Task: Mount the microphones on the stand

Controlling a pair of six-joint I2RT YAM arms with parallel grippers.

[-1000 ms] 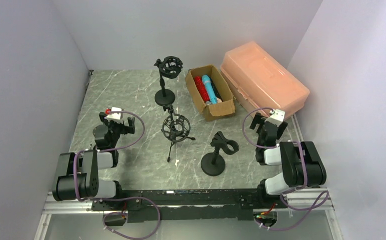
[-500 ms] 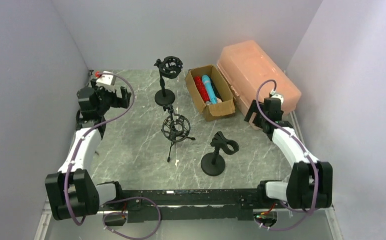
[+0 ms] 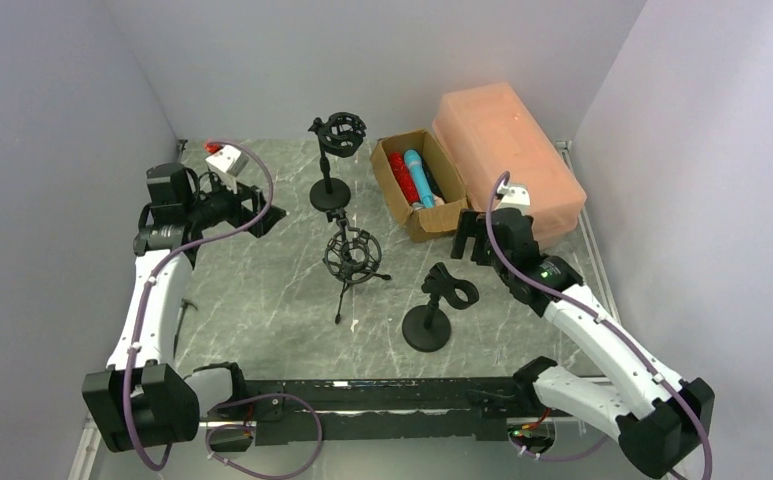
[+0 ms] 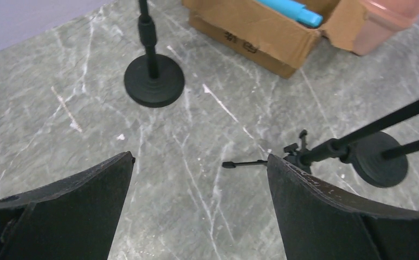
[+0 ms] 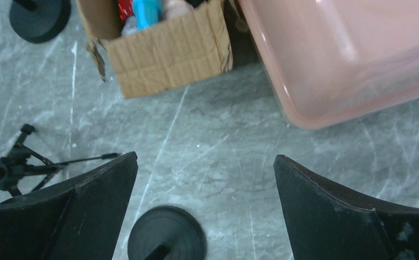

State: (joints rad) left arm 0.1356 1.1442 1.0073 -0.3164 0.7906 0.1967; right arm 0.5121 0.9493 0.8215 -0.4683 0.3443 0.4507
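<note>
The mics (image 3: 414, 180) lie packed side by side in an open box (image 3: 440, 220) at the upper middle of the top view, none yet on a stand; a red mic (image 3: 399, 176) and a blue mic (image 3: 419, 177) show plainly, a pale end and something dark beside them less so, and a fifth I cannot make out; to the box's right sits a pink case (image 3: 510, 150), and to its left and below it stand the far stand (image 3: 338, 133), the tripod stand (image 3: 351, 253) and the clip stand (image 3: 449, 287), all bare; this looks like the opening reach, with nothing picked up; the next move probably calls for the nearer gripper to come over the box, line up across one barrel and find room between tightly packed neighbours and the cardboard walls; the right gripper (image 3: 467, 235) hangs just below the box's near end, its arm stretched in from the lower right, jaws wide and empty; the left gripper (image 3: 260, 213) sits at centre left, its arm raised up the left side and its wrist turned towards the far stand's base, jaws equally wide, holding nothing.
</note>
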